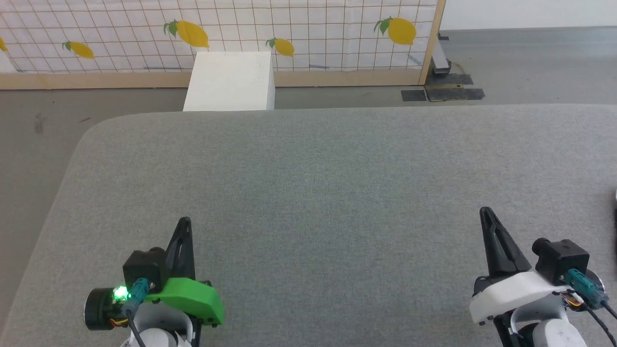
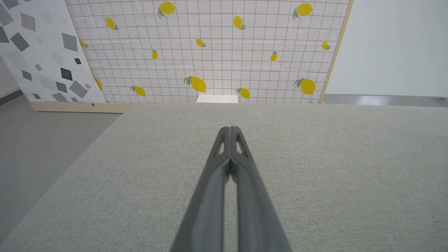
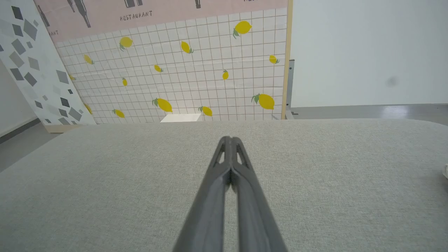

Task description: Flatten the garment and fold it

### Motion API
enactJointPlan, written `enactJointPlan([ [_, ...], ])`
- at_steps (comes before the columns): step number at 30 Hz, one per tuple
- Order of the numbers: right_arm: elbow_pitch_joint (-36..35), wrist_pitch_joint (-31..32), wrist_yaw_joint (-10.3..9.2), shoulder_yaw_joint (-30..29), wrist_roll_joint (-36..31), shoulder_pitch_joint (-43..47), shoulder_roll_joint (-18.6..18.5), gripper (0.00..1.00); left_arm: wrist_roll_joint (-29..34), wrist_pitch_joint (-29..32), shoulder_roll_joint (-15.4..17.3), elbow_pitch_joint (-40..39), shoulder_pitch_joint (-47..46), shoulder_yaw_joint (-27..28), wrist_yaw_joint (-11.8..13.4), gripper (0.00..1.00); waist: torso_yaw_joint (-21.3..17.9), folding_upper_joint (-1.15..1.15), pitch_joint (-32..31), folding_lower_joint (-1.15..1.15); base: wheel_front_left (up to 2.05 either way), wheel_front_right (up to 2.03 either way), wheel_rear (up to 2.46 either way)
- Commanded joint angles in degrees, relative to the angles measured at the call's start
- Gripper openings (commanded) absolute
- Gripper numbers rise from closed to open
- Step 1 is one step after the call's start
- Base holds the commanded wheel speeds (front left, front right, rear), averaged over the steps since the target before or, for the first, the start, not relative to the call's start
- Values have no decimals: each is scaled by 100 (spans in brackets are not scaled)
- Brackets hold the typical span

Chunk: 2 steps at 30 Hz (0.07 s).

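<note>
- My left pincer (image 1: 185, 221) is pressed fully closed, its two fingers meeting at the tips, and it holds nothing; it hovers low over the near left of the grey padded top (image 1: 308, 173)
- My right pincer (image 1: 484, 212) is the same, closed tight and empty, over the near right of the top; the two are well apart
- The shirt (image 3: 445, 172) is almost wholly out of sight; I see only a pale scrap at the far right edge of the padded top, off to the right of my right pincer, and I judge that to be it, though too little shows to be sure
- Beyond the top stand a white box (image 1: 230, 79) and a lemon-print screen (image 1: 308, 33); neither matters to the work
- I expect the shirt to be light, soft and limp; it should sag and bunch when lifted rather than keep any shape, and it will drag a little on the rough grey cloth rather than slide
- Nothing about it is fragile; a firm pinch is safe
- I would open wide first, then take it by the shoulders or the hem corners, one pincer to each, pinching a single layer so it can be pulled out flat; the sleeves are poor handles, as they would only trail
</note>
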Motion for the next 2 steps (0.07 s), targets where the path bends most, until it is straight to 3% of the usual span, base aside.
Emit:
enactJointPlan([
  [1, -66, 41, -4, 18, -67, 63, 1, 0, 52, 34, -28, -40, 75, 28, -25, 0, 0, 0, -2, 0, 0, 0, 0],
  [2, -78, 54, -4, 20, -80, 65, 1, 0, 61, 47, -29, -51, 79, 32, -26, 0, 1, 0, -3, 0, 0, 0, 0],
])
